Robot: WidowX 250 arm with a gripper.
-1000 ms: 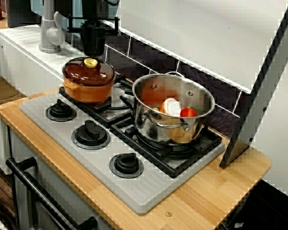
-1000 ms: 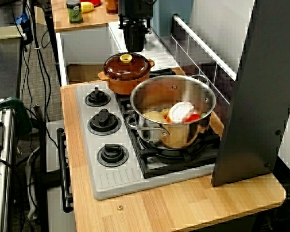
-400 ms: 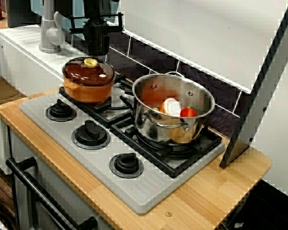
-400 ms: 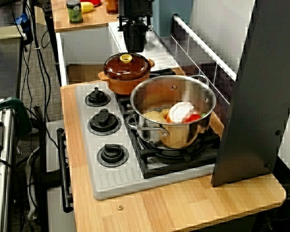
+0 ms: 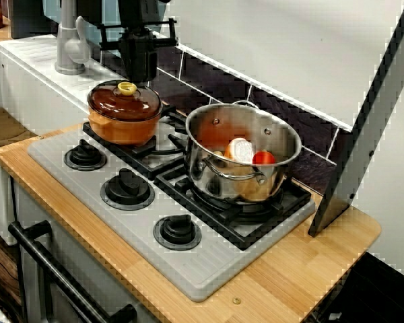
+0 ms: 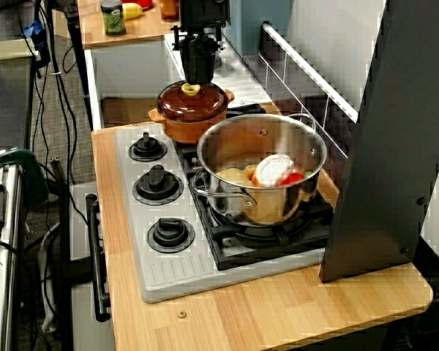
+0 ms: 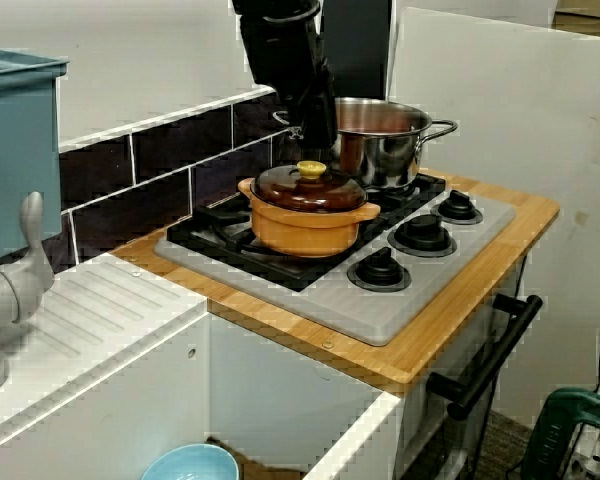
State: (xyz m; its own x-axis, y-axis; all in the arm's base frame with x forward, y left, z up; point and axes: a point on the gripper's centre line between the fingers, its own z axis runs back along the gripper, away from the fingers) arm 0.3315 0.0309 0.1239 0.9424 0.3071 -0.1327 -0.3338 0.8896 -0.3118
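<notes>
My black gripper [image 5: 141,73] hangs just above the yellow knob [image 5: 126,88] of the brown lid on an orange pot [image 5: 121,124], which sits on the stove's back left burner. In the view from the stove's end, the gripper [image 6: 195,79] reaches down to the knob [image 6: 191,89]; the dark fingers hide whether they touch it. The view from the sink side shows the gripper [image 7: 316,138] slightly behind the knob [image 7: 311,170]. Beside the orange pot stands a steel pot [image 5: 212,176] holding a white-and-orange item [image 5: 240,149] and a red one [image 5: 263,159].
Three black dials [image 5: 127,187] line the grey stove's front. A grey faucet [image 5: 69,40] stands on the white counter to the left, with a blue bowl [image 7: 185,465] below. A dark slanted panel [image 5: 363,134] leans at the right end. Dark tiles run behind the burners.
The gripper has shifted slightly toward the back wall, ending closer to the lid's yellow knob. Both pots stay where they were.
</notes>
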